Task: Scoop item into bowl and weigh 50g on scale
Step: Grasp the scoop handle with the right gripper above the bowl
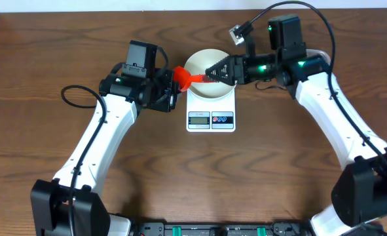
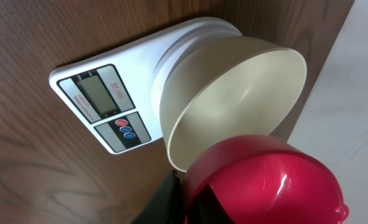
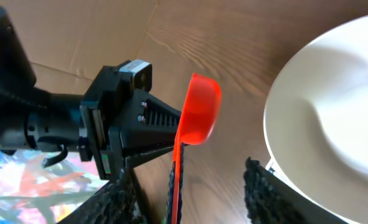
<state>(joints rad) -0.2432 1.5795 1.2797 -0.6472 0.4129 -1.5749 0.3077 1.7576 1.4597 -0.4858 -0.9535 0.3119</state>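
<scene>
The white bowl [image 1: 206, 62] stands empty on the white scale [image 1: 211, 119] at mid-table. It also shows in the left wrist view [image 2: 233, 93] and the right wrist view [image 3: 333, 112]. A red scoop [image 1: 185, 77] hangs just left of the bowl, between both grippers. My left gripper [image 1: 175, 84] is shut on the scoop's cup [image 2: 264, 180]. My right gripper [image 1: 214, 71] is open, its fingers [image 3: 193, 186] on either side of the scoop's handle [image 3: 177, 162]. The scoop's cup looks empty. The beans are out of view. The scale's display [image 2: 96, 93] is unreadable.
A black cable [image 1: 75, 95] loops on the table left of my left arm. A pale cardboard surface [image 3: 78, 31] lies beyond the table's far edge. The base rail [image 1: 213, 229] runs along the front edge.
</scene>
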